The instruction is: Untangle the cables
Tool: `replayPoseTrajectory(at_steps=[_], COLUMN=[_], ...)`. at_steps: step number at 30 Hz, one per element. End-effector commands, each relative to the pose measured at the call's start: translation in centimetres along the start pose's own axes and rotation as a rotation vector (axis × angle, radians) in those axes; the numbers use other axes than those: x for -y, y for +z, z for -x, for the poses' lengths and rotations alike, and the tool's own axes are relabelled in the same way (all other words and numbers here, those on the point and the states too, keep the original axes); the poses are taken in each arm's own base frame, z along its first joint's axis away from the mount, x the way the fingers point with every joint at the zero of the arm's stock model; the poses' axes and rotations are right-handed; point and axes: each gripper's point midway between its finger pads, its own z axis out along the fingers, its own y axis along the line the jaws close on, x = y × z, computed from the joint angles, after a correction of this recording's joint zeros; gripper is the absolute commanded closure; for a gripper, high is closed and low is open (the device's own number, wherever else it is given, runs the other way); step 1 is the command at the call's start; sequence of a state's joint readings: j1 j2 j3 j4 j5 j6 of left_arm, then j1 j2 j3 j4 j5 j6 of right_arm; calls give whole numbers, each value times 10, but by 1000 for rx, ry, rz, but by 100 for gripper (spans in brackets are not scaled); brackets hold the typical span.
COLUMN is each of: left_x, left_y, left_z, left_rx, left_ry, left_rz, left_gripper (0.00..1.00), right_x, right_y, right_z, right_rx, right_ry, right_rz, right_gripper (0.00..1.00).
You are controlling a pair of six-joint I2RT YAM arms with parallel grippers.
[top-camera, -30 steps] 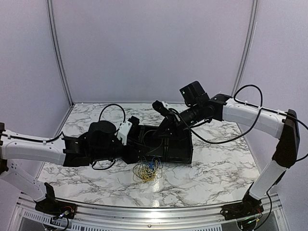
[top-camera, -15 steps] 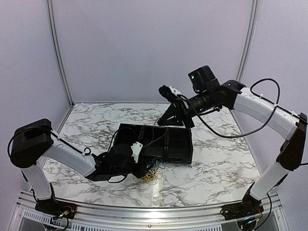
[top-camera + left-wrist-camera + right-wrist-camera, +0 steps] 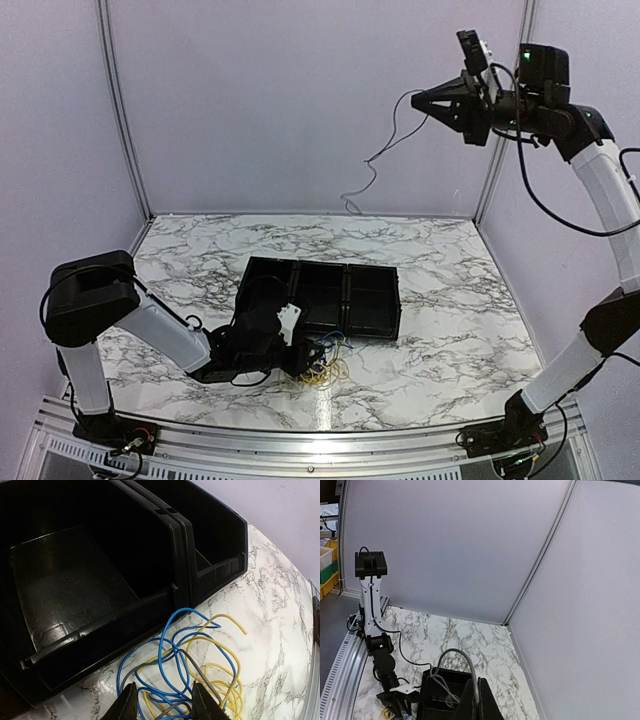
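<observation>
**Top external view.** The cables (image 3: 325, 368) are seen as a small yellow and blue tangle on the marble table (image 3: 450, 330), just in front of the near edge of the black tray (image 3: 370, 300), at about its middle. The left gripper (image 3: 312, 358) is held low over the table at the left side of this tangle; its jaw state cannot be read from here. The right gripper (image 3: 420, 98) is raised high at the far right, well apart from the tray. A thin grey cable (image 3: 370, 162) is seen hanging from it, down and to the left, towards the far edge of the table.

**Left wrist view.** The left gripper (image 3: 164, 705) is shown spread, with one of its fingers (image 3: 127, 705) on each side of a bundle of blue, yellow and grey strands. The gap is wider than the wires, and no strand is seen to be pinched. The cables (image 3: 172, 652) lie looped on the table (image 3: 270, 610), close against the outer wall of the tray (image 3: 100, 590).

**Right wrist view.** The right gripper (image 3: 475, 702) is shown pressed together on the grey cable (image 3: 462, 652), which arches up from the fingertips and drops to the left. Far below, the tray (image 3: 427, 680) and the left arm (image 3: 371, 595) are seen. The tangle (image 3: 390, 712) is only faintly made out at the lower left.
</observation>
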State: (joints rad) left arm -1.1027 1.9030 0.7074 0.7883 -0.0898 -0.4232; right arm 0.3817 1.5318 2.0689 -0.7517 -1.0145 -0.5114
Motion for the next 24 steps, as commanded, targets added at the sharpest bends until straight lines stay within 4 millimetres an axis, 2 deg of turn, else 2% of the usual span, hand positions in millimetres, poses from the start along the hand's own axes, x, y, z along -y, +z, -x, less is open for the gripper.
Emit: replayPoseTrajectory(at_steps=[1,5,10,17,24], left_x=[5,11,19,29,30], left_y=[4,0,-23,-64,-102], left_z=[-9,1,38,83,111], left_rx=[-27,-4,104,235,327], left_ry=[5,6,16,-4,-20], left_rz=[-20,-36,-26,-49,-42], left_gripper=[61,61,56,50,48], right_x=[11,23,29,22,10], right_y=[-22,-24,-27,-26,-24], right_z=[28,17,-14,-62,-110], right_rx=[79,73,44,-22,-99], right_ry=[13,38,95,156,208], right_rz=[-5,-30,-70,-103,-115], right_gripper=[100,100,100,100,100])
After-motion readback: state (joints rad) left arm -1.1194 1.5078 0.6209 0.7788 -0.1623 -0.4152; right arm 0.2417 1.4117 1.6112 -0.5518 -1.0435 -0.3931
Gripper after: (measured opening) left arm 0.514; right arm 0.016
